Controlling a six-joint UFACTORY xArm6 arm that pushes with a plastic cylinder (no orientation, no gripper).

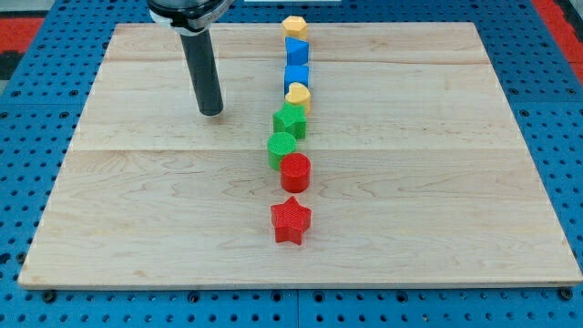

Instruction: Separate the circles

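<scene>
Jaws absent: my tip [210, 111] is resting bare on the tabletop [437, 210], holding nothing. Green circle [281, 148] and red circle [295, 170] are sitting touching, toward the view's lower right of my tip, paired along the blocks' top-to-bottom line.

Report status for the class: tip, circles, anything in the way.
My tip on board, left of the block line, touching nothing. Green circle and red circle still touching. Green star crowds the green circle.

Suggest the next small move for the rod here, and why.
Probably slide my tip toward the view's right and bottom, between the green circle and the red circle. They touch in the column of blocks, and my tip stands apart at their upper left.
</scene>
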